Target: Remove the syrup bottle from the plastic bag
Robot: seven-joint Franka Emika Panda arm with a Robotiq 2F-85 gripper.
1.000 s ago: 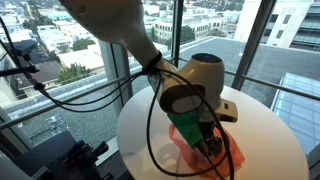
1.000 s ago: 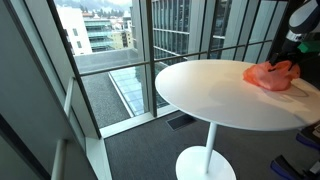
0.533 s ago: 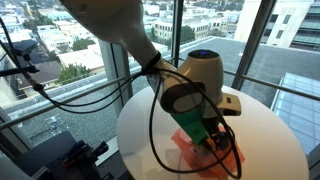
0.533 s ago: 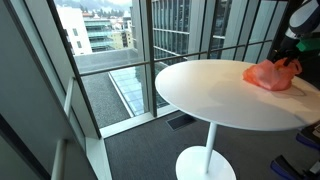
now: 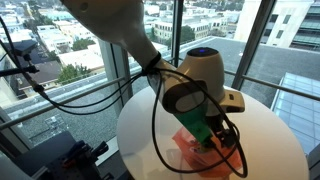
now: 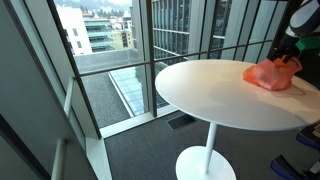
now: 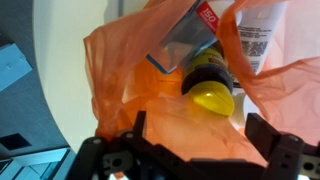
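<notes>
1. In the wrist view the claw (image 7: 198, 128) is open: its two dark fingers (image 7: 125, 145) stand wide apart at the lower edge, with only orange film between them.
2. The plastic bag (image 7: 120, 70) is orange and crumpled. Its mouth gapes toward the camera.
3. The syrup bottle (image 7: 208, 75) lies inside the bag, near the middle of the wrist view. Its body is dark, and its yellow cap (image 7: 212, 99) points to 6 o'clock, toward the claw.
4. A grey packet (image 7: 183, 42) with a red corner lies at 11 o'clock of the bottle, touching it.
5. A white container (image 7: 262, 30) with printed text lies at 1 o'clock of the bottle, also within the bag.
6. The bag rests on a round white table (image 6: 210, 95); in an exterior view the bag (image 6: 270, 74) sits toward the table's 3 o'clock edge.
7. In an exterior view the arm (image 5: 195, 80) hangs over the bag (image 5: 186, 152), hiding part of it, and black cables (image 5: 152, 110) loop down its side.
8. Whether the fingers touch the bag cannot be told.
</notes>
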